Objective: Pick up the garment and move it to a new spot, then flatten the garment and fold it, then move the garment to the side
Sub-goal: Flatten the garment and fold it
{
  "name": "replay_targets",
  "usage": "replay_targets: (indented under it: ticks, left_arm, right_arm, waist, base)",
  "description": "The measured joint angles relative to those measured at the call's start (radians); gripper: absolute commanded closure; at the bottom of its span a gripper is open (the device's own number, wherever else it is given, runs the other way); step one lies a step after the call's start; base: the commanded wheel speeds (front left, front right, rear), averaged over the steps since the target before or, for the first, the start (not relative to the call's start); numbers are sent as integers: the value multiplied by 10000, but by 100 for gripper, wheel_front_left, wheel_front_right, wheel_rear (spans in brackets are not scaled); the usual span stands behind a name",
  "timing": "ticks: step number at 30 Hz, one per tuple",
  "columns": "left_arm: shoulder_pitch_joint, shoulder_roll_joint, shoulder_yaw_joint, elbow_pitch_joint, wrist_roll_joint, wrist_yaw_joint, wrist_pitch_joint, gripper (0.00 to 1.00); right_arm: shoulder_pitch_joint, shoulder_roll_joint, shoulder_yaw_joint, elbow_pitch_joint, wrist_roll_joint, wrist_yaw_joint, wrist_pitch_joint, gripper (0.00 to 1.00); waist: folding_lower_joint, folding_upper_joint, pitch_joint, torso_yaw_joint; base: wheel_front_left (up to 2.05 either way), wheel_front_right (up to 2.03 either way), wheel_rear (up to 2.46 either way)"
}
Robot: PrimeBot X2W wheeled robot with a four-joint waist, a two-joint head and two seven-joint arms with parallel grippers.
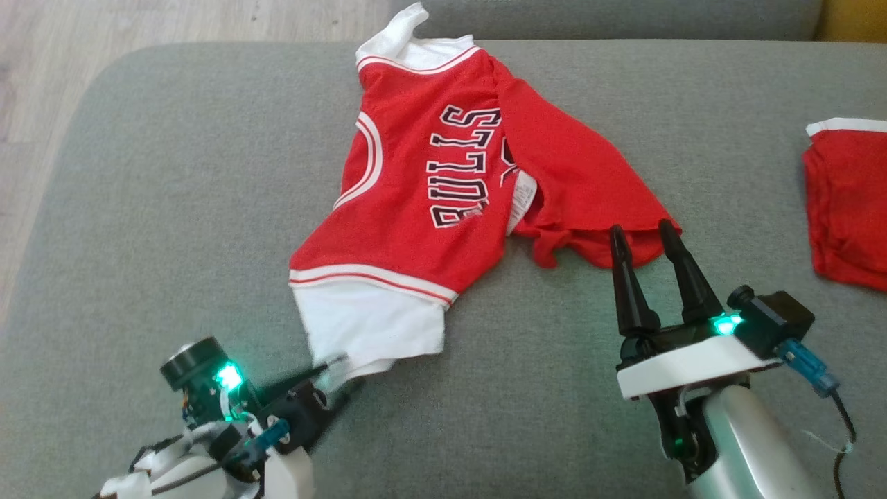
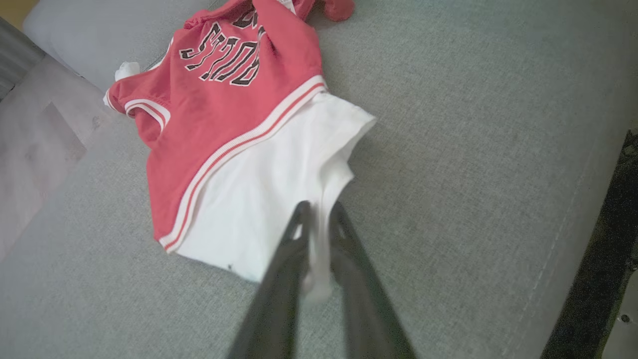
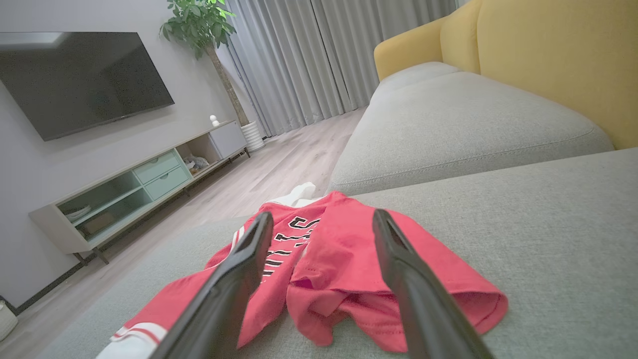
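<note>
My left claw (image 2: 319, 212) pinches the white hem of the Bulls jersey (image 1: 416, 180), which looks limp and light on the sofa (image 1: 173, 208). My right claw (image 1: 641, 232) is wide by the rumpled red corner, my next hold.

Grey sofa (image 1: 138, 208), television (image 3: 79, 75), potted plant (image 3: 199, 25), curtains (image 3: 309, 60)

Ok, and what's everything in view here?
sofa seat: one, grey, under both garments
jersey: one, red with white trim and white hem panel, spread on the sofa seat
other garment: one, red with white edge, on the seat at the robot's right
backrest: one, yellow, beside the seat
television: one, black, on the wall
curtains: one set, grey, far wall
plant: one, green, beside the curtains
cabinet: one, pale, below the television
left claw: one, dark, shut on the jersey's white hem
right claw: one, dark, open, tips at the jersey's red edge
</note>
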Motion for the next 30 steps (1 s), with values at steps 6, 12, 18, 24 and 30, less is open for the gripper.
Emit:
replay_targets:
  ticks: [6,12,18,24,30]
  left_arm:
    - [47,-454,397,48,-174,1012,-493,0]
    - [54,-1475,2069,343,-1450,2435,-2228,0]
    - [464,-2276,3806,330,-2706,3505,-3848,0]
    - [1608,-3012,4144,422,-2955,3639,-4079,0]
    - [1337,-3156,4360,554,-2608,3369,-4107,0]
  right_arm:
    - [3,0,33,44,58,0,0,0]
    - [19,0,12,65,46,0,0,0]
    - [87,0,10,71,-63,0,0,0]
    - [404,0,-15,69,-299,0,36,0]
    - [-221,0,251,159,-989,0,633,0]
  waist:
    - [0,0,-154,-185]
    - [1,0,-345,-339]
    - [1,0,-498,-524]
    - [0,0,-374,-503]
    - [1,0,78,-260]
  base:
    - [0,0,0]
    - [0,0,0]
    - [0,0,0]
    - [0,0,0]
    - [0,0,0]
